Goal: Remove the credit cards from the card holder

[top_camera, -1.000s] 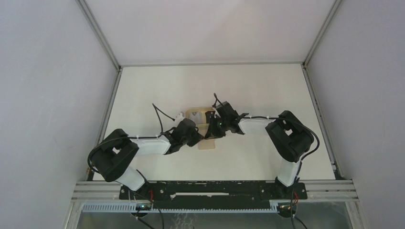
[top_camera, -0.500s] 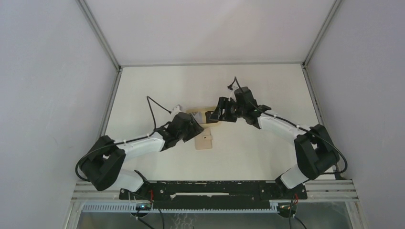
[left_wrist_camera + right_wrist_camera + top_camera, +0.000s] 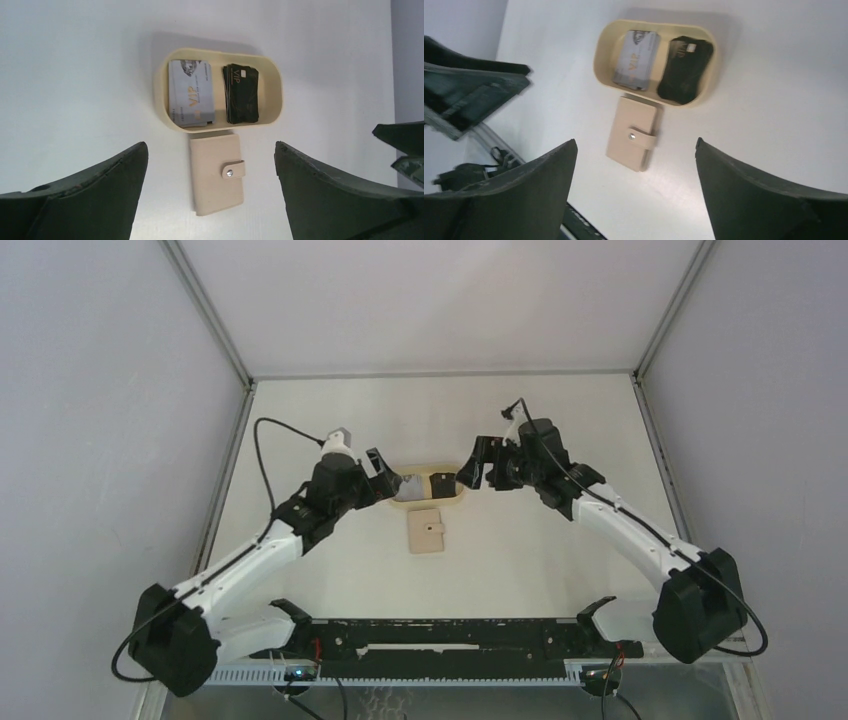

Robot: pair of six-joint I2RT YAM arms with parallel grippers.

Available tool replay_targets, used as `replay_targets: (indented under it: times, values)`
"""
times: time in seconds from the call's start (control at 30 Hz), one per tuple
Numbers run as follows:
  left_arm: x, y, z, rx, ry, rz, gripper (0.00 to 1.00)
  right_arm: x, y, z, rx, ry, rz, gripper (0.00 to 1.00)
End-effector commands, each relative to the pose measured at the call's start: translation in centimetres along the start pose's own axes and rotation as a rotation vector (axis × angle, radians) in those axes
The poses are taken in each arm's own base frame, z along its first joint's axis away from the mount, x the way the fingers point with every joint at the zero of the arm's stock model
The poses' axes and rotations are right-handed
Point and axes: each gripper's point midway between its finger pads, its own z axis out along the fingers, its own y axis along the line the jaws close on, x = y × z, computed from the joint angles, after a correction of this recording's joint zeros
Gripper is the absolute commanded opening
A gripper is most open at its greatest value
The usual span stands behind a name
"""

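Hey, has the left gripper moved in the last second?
Yes. The left gripper came off the card holder and now sits by the tray's left end, jaws open.

bright, even, diffuse light; pale table nearly washed out. faint soft shadow beyond the tray rim. right wrist view slightly smeared; near fingers dark and soft-edged.

Left fingers and right fingers wide apart

The grey card and the black card each read "VIP".
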Motion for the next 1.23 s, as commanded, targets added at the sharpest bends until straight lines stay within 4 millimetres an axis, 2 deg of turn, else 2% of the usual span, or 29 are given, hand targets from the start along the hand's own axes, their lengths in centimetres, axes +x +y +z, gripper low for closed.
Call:
replay_targets:
  times: [0.0,0.13,0.3,0.47,1.2]
  values:
    - [-3.2,1.9,-3.0,-0.038,-0.108,0.119,1.00,-0.9,-2.1,-2.6,0.084,-0.090,-0.059,0.99]
    - [-5.0,4.2,-5.0,-0.092,-0.177,0.130,1.00,-2.2,-3.9,-4.4,0.172,-0.199,-0.034,1.00]
    - [-6.6,7.1,-6.4,-0.136,-0.249,0.089,1.00,-3.5,-6.6,-6.4,0.345,-0.320,0.022,1.00]
    - [-7.5,8.6,-7.1,-0.157,-0.285,0.078,1.00,-3.8,-7.1,-7.0,0.371,-0.351,0.019,1.00]
    - [-7.9,8.2,-6.8,-0.133,-0.280,0.079,1.00,-3.4,-7.3,-6.1,0.366,-0.318,0.011,0.99]
